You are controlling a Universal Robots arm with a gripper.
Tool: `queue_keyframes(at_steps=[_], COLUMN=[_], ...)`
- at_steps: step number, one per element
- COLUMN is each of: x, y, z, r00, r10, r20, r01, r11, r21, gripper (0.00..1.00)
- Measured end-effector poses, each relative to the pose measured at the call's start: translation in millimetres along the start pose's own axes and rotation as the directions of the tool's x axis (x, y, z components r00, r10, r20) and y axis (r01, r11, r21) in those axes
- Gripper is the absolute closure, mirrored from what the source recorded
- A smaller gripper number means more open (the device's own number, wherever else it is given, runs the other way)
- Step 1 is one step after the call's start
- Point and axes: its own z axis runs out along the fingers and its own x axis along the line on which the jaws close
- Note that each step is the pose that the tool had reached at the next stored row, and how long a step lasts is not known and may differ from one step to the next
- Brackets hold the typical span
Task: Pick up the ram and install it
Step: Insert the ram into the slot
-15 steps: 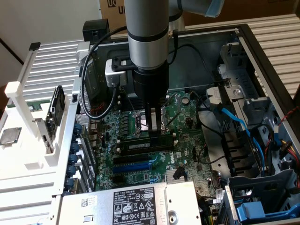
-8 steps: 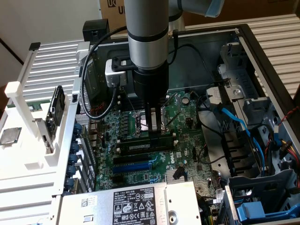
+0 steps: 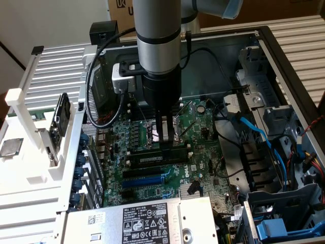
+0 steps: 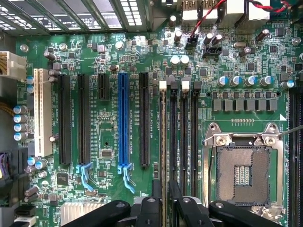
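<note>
The ram [image 3: 156,159] is a long dark-green stick with a white label. It stands on edge in a memory slot of the green motherboard [image 3: 147,195], just in front of the CPU socket [image 3: 163,133]. In the wrist view I see the ram [image 4: 163,142] edge-on as a thin line in the memory slot nearest the expansion slots. My gripper [image 3: 163,146] hangs straight down over the ram's middle. Its black fingers [image 4: 154,208] straddle the stick's top edge with a small gap on each side, so the gripper [image 4: 164,205] is open and holds nothing.
Beside the ram run three empty black memory slots [image 4: 183,137], a blue expansion slot [image 4: 124,123] and black ones [image 4: 144,120]. The open CPU socket [image 4: 244,170] lies close by. Blue cables [image 3: 259,134] and drive cages fill the exterior view's right; a power supply [image 3: 147,218] sits in front.
</note>
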Motion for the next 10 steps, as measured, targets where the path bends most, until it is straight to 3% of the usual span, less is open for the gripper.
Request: queue_keyframes(at_steps=[10], x=[1.0], y=[3.6], z=[-13.9], r00=[1.0000], r10=[0.000], r20=[0.0000], r01=[0.000], r11=[1.0000], r21=[0.0000], gripper=[0.79])
